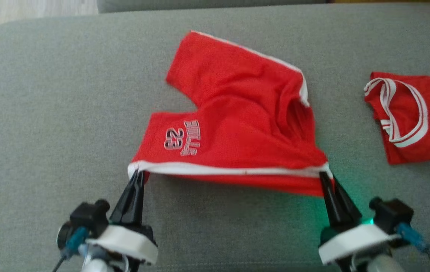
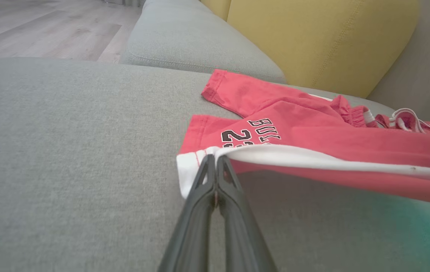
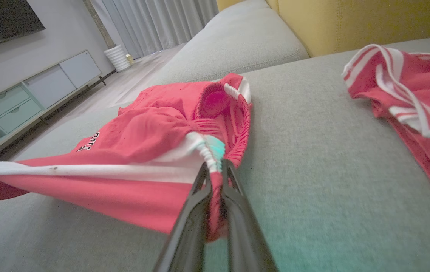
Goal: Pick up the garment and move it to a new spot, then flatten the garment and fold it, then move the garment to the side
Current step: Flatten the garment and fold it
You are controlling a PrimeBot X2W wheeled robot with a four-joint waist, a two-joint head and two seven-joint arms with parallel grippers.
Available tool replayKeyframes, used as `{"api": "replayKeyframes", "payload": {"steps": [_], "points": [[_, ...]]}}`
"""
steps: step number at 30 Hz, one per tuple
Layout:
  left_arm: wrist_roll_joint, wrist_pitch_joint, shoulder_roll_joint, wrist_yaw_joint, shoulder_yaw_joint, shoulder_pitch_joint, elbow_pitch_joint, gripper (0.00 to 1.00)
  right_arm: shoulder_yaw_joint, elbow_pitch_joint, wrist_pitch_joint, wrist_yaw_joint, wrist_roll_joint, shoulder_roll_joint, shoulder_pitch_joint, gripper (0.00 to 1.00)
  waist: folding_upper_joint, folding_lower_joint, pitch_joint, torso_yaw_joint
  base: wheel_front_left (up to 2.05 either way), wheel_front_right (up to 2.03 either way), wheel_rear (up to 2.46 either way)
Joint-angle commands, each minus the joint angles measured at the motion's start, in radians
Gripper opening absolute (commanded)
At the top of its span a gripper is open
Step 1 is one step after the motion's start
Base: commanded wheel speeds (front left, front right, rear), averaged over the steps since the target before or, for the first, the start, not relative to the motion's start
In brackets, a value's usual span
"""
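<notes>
Both arms are on the red shorts (image 1: 237,109) here, out in the middle of the grey sofa seat (image 1: 48,113). The left gripper (image 1: 136,174) is clamped tight on the hem corner of the near leg, fingers pressed together with the white trim pinched between them. Over on the other side, the right gripper (image 1: 325,177) is closed on the waistband corner, gathered elastic bunched at its tips and red cloth caught between the fingers. Between the two, the white side stripe runs taut, lifted just clear of the cushion. The far leg and the rest of the shorts lie on the seat, a bit rumpled, with the "23" print facing up. Off to the right, apart from the shorts, a red jersey (image 1: 411,117) with white trim lies on the same seat. A yellow back cushion (image 2: 313,37) stands behind
</notes>
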Motion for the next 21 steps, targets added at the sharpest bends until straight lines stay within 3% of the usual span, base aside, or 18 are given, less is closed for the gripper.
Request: {"api": "replayKeyframes", "payload": {"steps": [1,11,16,21], "points": [[0.002,0.000,0.023,0.016,0.046,0.000,-0.050,0.00,-0.003,-0.050,0.009,-0.001,-0.006,-0.004,0.022,0.00,-0.0001,0.0000,-0.014,-0.001,0.00,0.00,0.00],[-0.002,0.057,0.046,0.053,0.051,0.102,-0.203,0.00,-0.038,-0.201,0.079,-0.001,-0.002,0.004,0.170,0.00,-0.0001,0.0000,-0.026,-0.015,0.00,0.00,0.00],[0.001,0.065,0.066,0.031,0.045,0.034,-0.213,0.00,-0.044,-0.231,0.097,-0.001,0.019,0.004,0.148,0.00,-0.0001,0.0000,-0.008,-0.021,0.00,0.00,0.00],[0.007,0.081,0.092,-0.021,0.029,-0.135,-0.173,0.00,-0.045,-0.257,0.112,-0.001,0.040,0.004,0.073,0.00,-0.0001,0.0000,0.045,-0.028,0.00,0.00,0.00]]}}
